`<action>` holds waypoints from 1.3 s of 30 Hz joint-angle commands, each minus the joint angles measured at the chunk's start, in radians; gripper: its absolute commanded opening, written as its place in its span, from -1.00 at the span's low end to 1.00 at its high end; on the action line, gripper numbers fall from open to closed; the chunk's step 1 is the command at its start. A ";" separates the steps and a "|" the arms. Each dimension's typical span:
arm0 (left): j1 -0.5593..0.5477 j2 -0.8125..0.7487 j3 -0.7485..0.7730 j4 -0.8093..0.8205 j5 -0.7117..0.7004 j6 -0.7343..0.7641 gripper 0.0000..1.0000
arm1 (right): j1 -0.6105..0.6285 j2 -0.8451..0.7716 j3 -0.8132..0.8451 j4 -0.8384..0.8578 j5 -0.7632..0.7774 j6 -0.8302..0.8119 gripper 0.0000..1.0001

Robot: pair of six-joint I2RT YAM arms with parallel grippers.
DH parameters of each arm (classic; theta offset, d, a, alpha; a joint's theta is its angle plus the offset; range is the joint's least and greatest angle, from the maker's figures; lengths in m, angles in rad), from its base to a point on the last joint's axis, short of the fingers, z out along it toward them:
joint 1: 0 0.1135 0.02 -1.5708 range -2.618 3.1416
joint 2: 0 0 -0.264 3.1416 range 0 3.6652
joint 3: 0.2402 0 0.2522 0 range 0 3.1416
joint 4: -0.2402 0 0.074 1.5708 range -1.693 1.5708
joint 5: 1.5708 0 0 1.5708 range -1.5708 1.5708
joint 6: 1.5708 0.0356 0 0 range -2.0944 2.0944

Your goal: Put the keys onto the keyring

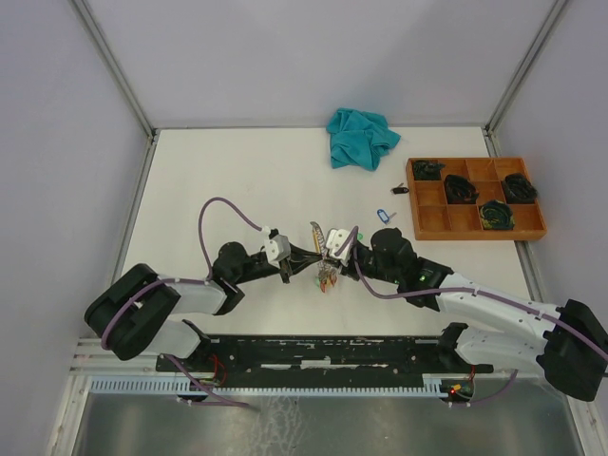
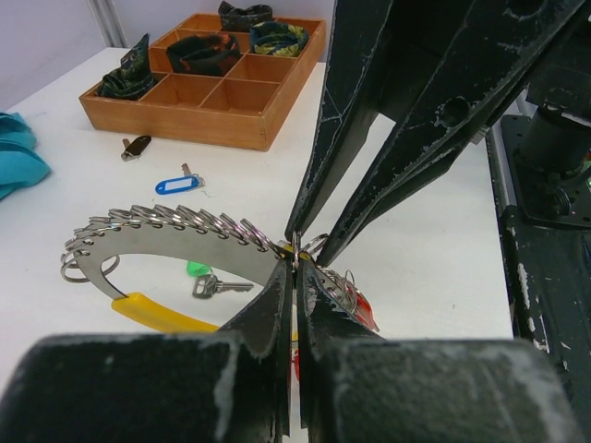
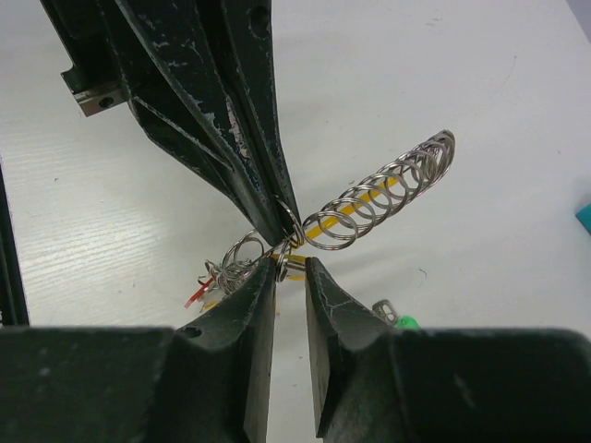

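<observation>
L hand (image 2: 294, 269) pressed shut, pinching keyring (image 2: 166, 242) above counter (image 2: 416, 231). R hand (image 3: 291, 268) meets it tip-to-tip, fingers slightly apart, small split loop between. Yellow tag (image 2: 152, 309), red tag (image 2: 365, 309) at ring. Green-tag key (image 2: 208, 281) on counter; blue-tag key (image 2: 177, 185) nr wooden tray (image 2: 175, 115).

- The thin silver wire keyring (image 2: 166, 221) is lifted over the middle of the white table (image 1: 237, 180), toward its near side. It bends in an open arc, and a row of small split loops sits along it. One end is pinched in the closed tips of the left gripper (image 2: 294, 268).
- The small silver key with green tag (image 2: 208, 280) lies flat under the arc.
- The key with blue tag (image 2: 177, 185) lies alone, farther and to the right.
- A long yellow tag (image 2: 157, 312) stretches beneath the arc, and a red tag (image 2: 365, 312) is beside the pinched end; their keys are hidden.
</observation>
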 commanded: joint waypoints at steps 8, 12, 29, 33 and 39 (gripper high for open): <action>-0.004 0.000 0.023 0.095 0.006 -0.045 -0.95 | -0.003 0.000 0.023 0.036 0.003 -0.002 -0.64; -0.004 -0.002 0.021 0.111 0.006 -0.057 -0.95 | -0.003 0.010 0.027 0.024 -0.020 -0.005 -0.65; -0.005 0.021 0.011 0.143 0.000 -0.066 -0.91 | -0.003 0.009 0.097 -0.121 -0.001 -0.078 -0.99; -0.005 0.021 0.005 0.117 -0.014 -0.041 -0.78 | -0.004 0.027 0.170 -0.241 0.004 -0.132 -0.99; -0.005 0.007 -0.001 0.046 -0.024 -0.007 -0.65 | -0.003 0.091 0.266 -0.363 -0.010 -0.189 -0.99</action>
